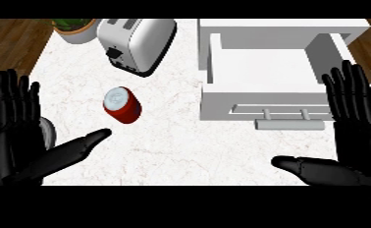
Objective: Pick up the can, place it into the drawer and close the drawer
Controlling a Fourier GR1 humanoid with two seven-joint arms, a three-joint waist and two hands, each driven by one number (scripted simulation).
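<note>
A red can (122,105) with a silver top stands on the white marble counter, left of centre. To its right a white drawer (319,57) is pulled open, its inside bare, with a grey handle (288,119) on its front panel. My left hand (22,124) shows at the left edge, open with fingers up and the thumb pointing toward the can, a short way below and left of it. My right hand (348,119) is open at the right edge, beside the drawer's front, touching nothing.
A silver toaster (136,42) lies at the back, above the can. A potted plant (74,28) sits at the back left corner. The wooden floor shows past the counter's left and right edges.
</note>
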